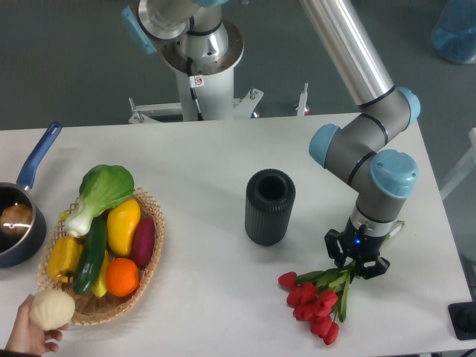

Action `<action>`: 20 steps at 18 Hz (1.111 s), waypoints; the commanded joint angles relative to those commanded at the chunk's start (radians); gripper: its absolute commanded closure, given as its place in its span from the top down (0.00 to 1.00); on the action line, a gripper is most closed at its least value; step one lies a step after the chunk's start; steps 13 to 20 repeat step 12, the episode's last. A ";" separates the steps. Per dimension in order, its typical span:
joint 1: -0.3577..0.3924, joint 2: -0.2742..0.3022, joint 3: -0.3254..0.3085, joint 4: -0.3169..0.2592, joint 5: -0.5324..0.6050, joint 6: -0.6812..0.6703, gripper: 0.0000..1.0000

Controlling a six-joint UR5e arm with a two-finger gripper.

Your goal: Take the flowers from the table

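Saw the flowers (318, 301): a small bunch of red tulips with closed buds bunched tight, green leaves among them, thin green stems running up and to the right. Lay low on the white table (216, 163), near its front right part. Buds fanned out below and to the left of the gripper (356, 265); stems led straight up into it. Fingers looked drawn close together over the upper stems, seemingly pinched on them, though dark finger parts and green stalks merged there and contact could not be told for certain. A stem end poked out on the far side of the fingers, up and right, near the wrist. Bunch hung or lay tilted, heads lowest and farthest from the fingers; could not tell whether the buds touched the tabletop.

Left of the fingers, well apart, stood a black ribbed cylinder (270, 207), upright, open at the top. Much farther left, a woven basket (149, 256) with toy vegetables. At the far left edge, a dark pan with a blue handle (22, 204). At the bottom left corner, a person's hand (26, 336) held a pale round item (52, 308), just beside the basket rim.
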 joint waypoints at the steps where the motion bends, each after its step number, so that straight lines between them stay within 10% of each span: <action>1: 0.002 0.002 0.018 -0.006 0.027 0.003 0.00; 10: 0.003 0.044 0.141 -0.193 0.100 0.061 0.00; 20: 0.003 0.057 0.141 -0.198 0.098 0.061 0.00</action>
